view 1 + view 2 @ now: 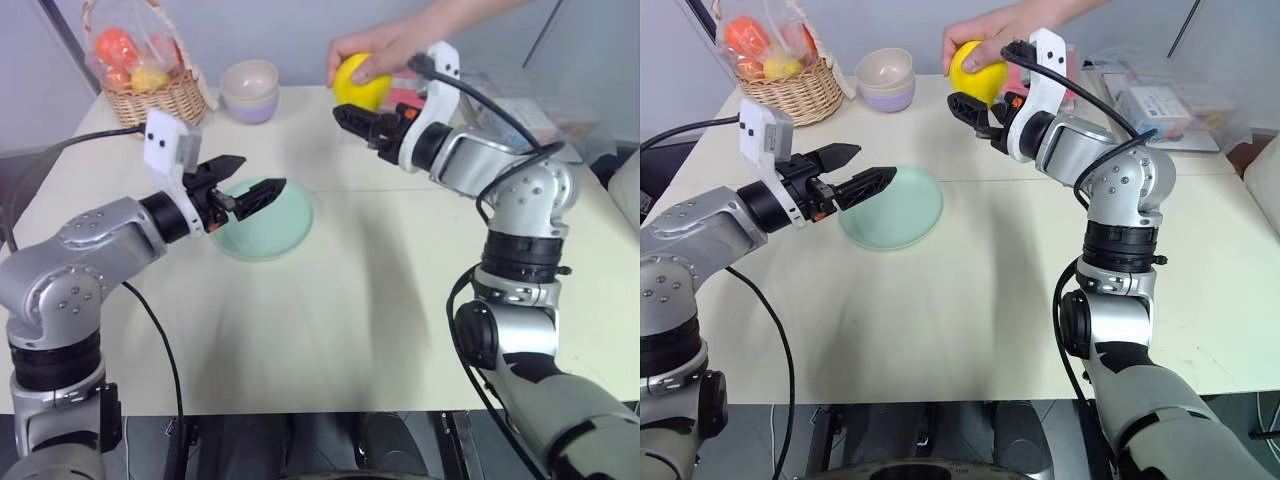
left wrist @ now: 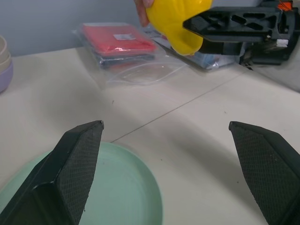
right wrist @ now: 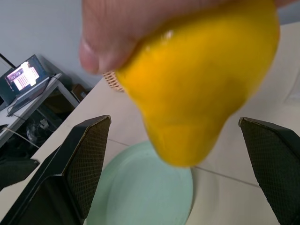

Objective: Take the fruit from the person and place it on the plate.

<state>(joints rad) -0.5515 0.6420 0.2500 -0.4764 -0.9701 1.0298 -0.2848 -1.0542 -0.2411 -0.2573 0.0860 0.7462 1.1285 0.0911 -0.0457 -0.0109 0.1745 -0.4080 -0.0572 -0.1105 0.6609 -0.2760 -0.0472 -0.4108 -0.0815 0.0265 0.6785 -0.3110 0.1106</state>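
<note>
A person's hand [image 1: 390,42] reaches in from the far side and holds the yellow fruit [image 1: 362,84] above the table's back. My right gripper [image 1: 354,112] is open and level, its two fingers on either side of the fruit [image 3: 197,93] with gaps to both; the fruit's lower tip sits between them. The pale green plate [image 1: 275,228] lies flat at the table's middle left. My left gripper [image 1: 261,172] hovers open over the plate's near-left rim and holds nothing.
A wicker basket [image 1: 160,95] with wrapped orange and yellow fruits stands at the back left. Stacked beige and lavender bowls [image 1: 250,90] sit beside it. Clear plastic bags with red packets [image 2: 117,40] lie at the back right. The near half of the table is bare.
</note>
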